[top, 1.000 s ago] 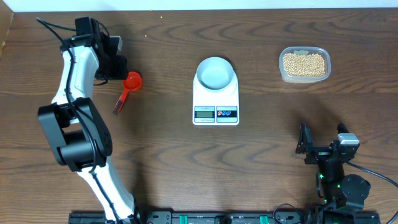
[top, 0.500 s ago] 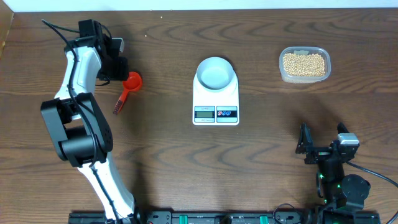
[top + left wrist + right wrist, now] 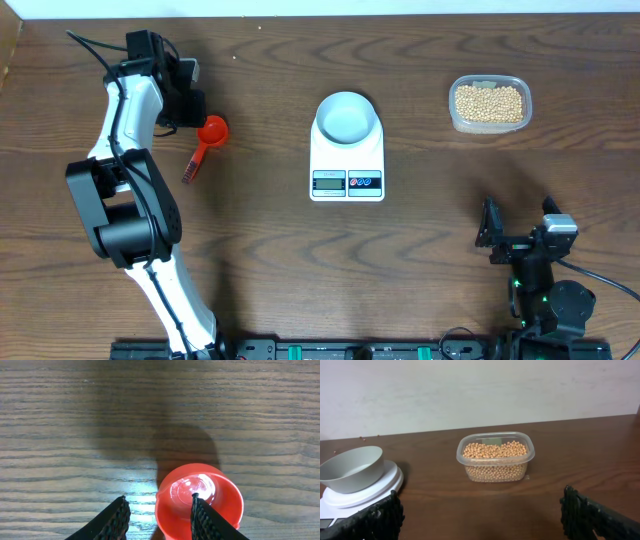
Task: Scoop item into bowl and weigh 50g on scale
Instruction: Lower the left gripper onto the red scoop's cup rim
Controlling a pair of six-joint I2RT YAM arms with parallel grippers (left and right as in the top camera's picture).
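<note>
A red scoop point(image 3: 212, 129) with dark markings on its handle lies on the table at the far left. My left gripper point(image 3: 193, 112) hangs over it with its jaws partly apart. In the left wrist view my left gripper point(image 3: 158, 496) straddles the left rim of the scoop's point(image 3: 210, 495) cup, with one finger over the cup and the other over bare wood. Nothing is gripped. The white bowl point(image 3: 347, 117) stands empty on the scale point(image 3: 347, 160). The beans point(image 3: 489, 102) fill a clear tub. My right gripper point(image 3: 518, 225) rests open near the front right.
From the right wrist the clear tub point(image 3: 495, 472) of beans point(image 3: 495, 451) stands ahead on the brown wood, with the bowl point(image 3: 351, 467) on the scale point(image 3: 380, 487) at the left. My right gripper point(image 3: 481, 510) frames bare table. A pale wall runs behind the table's far edge.
The left arm has shifted slightly towards the far edge and its jaws have narrowed a little over the scoop. The right arm, bowl, scale and tub have not moved.
</note>
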